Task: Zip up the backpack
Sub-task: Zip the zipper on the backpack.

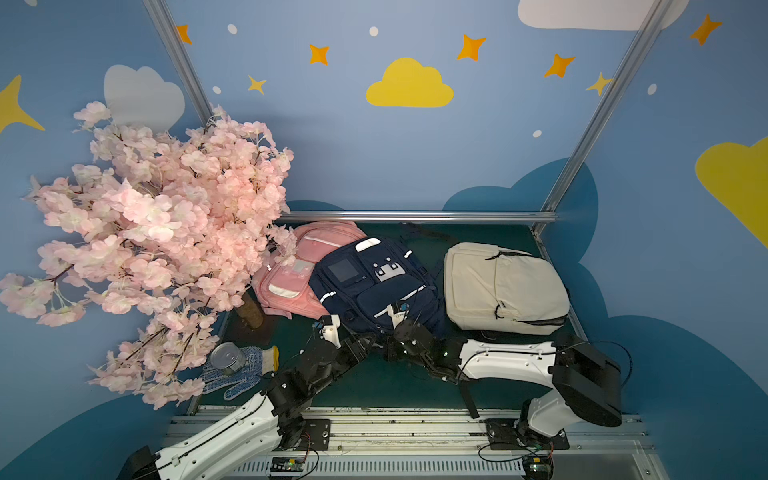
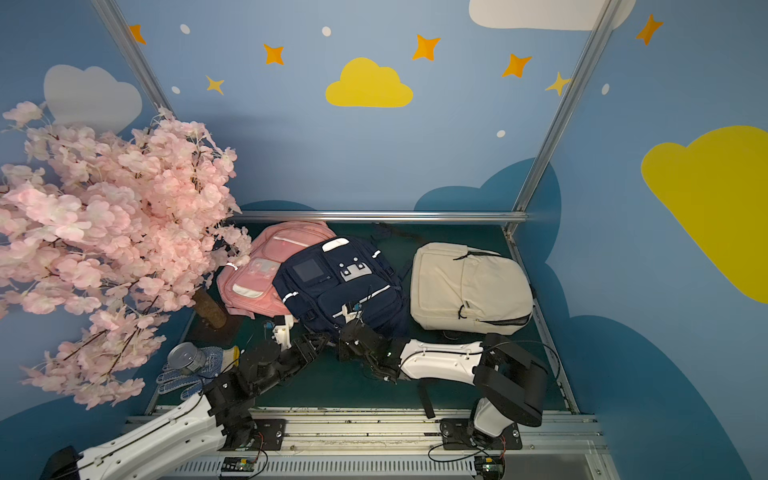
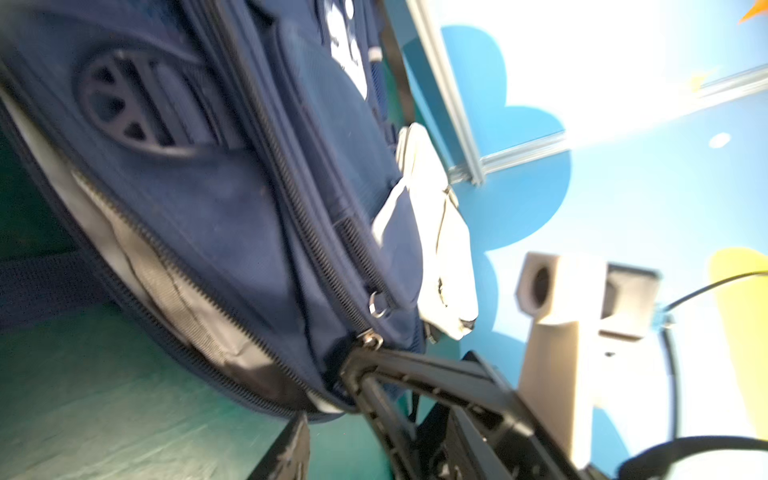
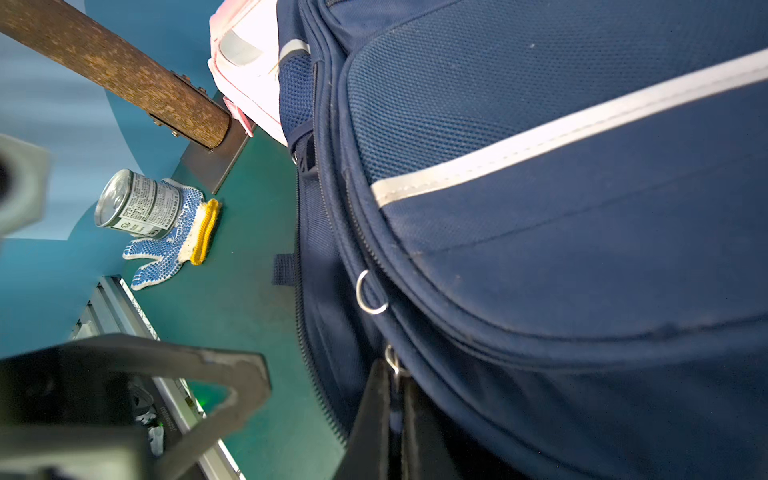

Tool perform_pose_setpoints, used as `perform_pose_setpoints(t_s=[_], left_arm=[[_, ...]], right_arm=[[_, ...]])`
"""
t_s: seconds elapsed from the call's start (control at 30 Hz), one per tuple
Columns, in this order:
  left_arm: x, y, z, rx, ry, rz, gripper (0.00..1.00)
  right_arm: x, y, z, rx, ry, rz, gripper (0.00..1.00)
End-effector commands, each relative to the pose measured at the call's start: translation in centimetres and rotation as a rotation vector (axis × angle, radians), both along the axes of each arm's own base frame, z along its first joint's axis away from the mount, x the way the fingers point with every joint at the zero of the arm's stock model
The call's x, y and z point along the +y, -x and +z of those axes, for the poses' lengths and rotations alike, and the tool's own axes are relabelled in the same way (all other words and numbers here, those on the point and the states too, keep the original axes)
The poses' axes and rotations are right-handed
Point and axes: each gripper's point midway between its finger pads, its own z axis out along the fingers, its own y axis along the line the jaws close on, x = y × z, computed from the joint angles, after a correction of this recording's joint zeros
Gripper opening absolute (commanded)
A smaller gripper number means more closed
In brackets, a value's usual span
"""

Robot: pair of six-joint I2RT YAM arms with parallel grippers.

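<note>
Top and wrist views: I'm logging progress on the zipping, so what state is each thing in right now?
navy backpack: front up, main zip open.
zip pull: pinched between closed jaws.
right gripper: shut on the zip pull.
left gripper: open, empty.
cream backpack: lying flat, near-edge zip looks open.
pink backpack: partly under the navy one; zips unclear.
glove: lying flat.
can: upright on the glove.

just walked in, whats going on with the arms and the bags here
Two robot arms are working on the navy backpack, lying between a pink backpack and a cream backpack. The right gripper is shut on a zipper pull at its near edge. The left gripper sits open beside that edge, holding nothing. One zipper gapes, grey lining showing, so it isn't zipped yet.
</note>
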Motion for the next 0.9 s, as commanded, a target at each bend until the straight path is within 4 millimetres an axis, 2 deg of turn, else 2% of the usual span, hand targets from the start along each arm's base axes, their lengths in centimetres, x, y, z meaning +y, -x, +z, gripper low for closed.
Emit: perform_pose_setpoints(t_s=[0.0, 0.23, 0.43, 0.5, 0.6, 0.77, 0.87], left_arm=[[0.6, -0.5, -1.3, 0.015, -0.051, 0.041, 0.54], [-0.1, -1.1, -3.2, 0.074, -0.063, 0.052, 0.47], [-0.3, -1.7, -4.3, 0.092, -0.129, 0.035, 0.29], [-0.2, -1.6, -5.1, 0.111, -0.156, 0.027, 0.20], [0.3, -1.1, -6.3, 0.144, -0.202, 0.020, 0.12], [1.3, -0.2, -8.5, 0.212, -0.273, 0.018, 0.10], [1.6, -0.3, -8.4, 0.219, -0.278, 0.021, 0.11]], right_arm=[[0.8, -0.4, 2.6, -0.052, -0.063, -0.001, 0.00], [1.6, 0.4, 3.8, -0.068, -0.082, 0.033, 0.00], [1.7, 1.1, 4.2, -0.063, -0.082, 0.052, 0.00], [1.4, 1.1, 4.4, -0.069, -0.076, 0.045, 0.00], [0.5, 0.4, 4.8, -0.079, -0.066, 0.017, 0.00], [-0.4, -0.1, 5.1, -0.061, -0.071, -0.007, 0.00], [-0.1, 0.3, 4.7, -0.047, -0.059, 0.021, 0.00]])
